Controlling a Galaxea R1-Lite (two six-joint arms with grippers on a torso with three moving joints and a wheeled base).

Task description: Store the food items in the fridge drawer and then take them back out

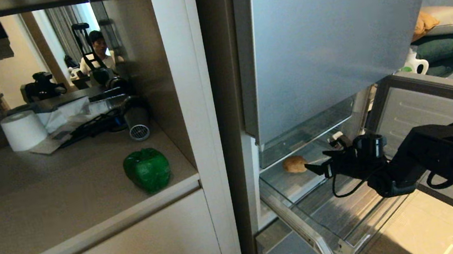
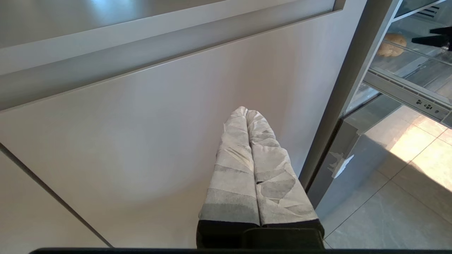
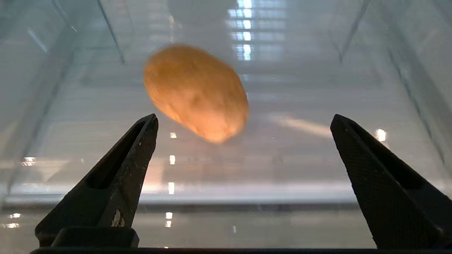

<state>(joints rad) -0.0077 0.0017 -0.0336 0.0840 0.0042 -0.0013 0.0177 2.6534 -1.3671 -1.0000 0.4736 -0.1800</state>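
Potato lying loose in the pulled-out clear fridge drawer, near its back. Right end effector spread wide, holding nothing, tips just short of the potato. Green bell pepper on the beige desk beside the silver fridge, not yet stored. Judged partway: one item in, or about to come out; which of the two cannot be told. Left end effector pressed together, empty, parked by a cabinet door. Paper roll at the desk's rear; tiled floor below.
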